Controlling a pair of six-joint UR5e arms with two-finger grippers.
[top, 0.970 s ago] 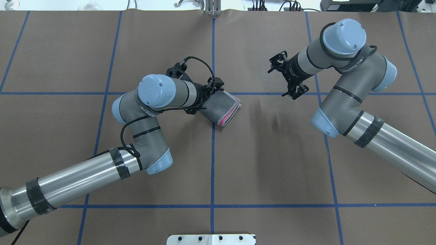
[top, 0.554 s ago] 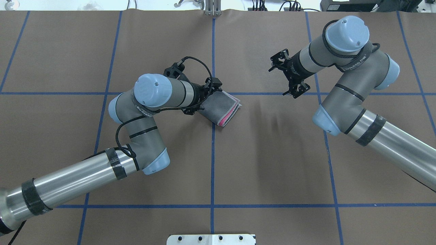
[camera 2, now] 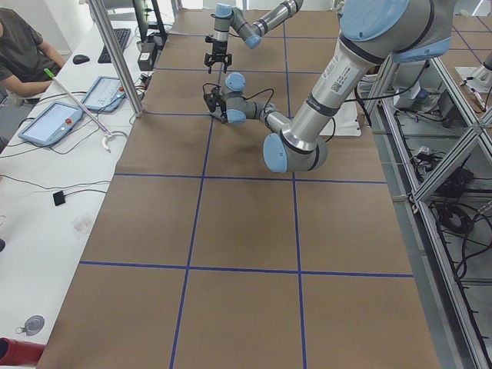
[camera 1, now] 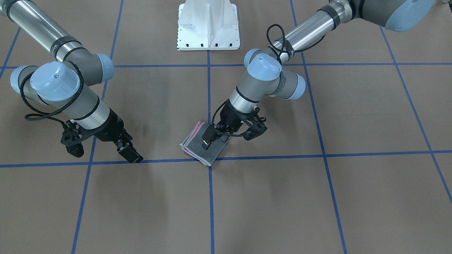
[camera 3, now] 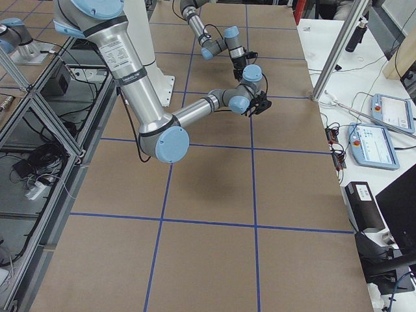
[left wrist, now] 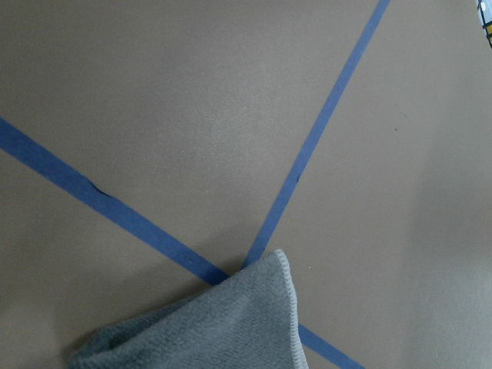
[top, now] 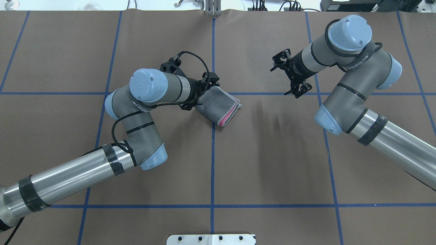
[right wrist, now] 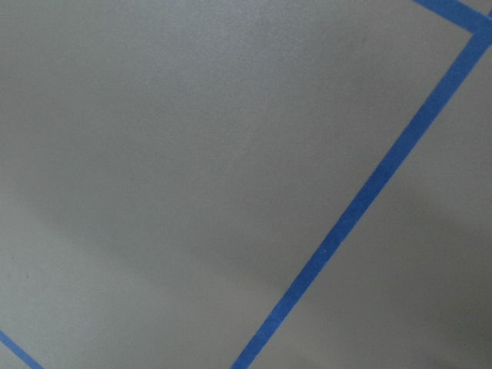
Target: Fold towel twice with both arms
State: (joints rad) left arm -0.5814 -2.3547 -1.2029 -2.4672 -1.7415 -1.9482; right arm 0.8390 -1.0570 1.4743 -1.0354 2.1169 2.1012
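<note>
Towel (top: 220, 104): one, folded into a small grey packet with pink showing between its layers. It lies on the counter (top: 272, 163) at a crossing of two blue tape lines (top: 213, 170). Seen from overhead, my left fingers (camera 1: 207, 135) are spread over its 10 o'clock corner, gripping nothing. My right fingers (camera 1: 129, 152), also spread and empty, hang well apart at 3 o'clock.

towel (top: 219, 105): folded, grey up, pink edge showing, flat on bench (top: 265, 163), across centre blue line (top: 212, 170).
left gripper (top: 200, 92): jaws apart, at towel's left edge.
right gripper (top: 287, 75): jaws apart, empty, well right of towel.
</note>
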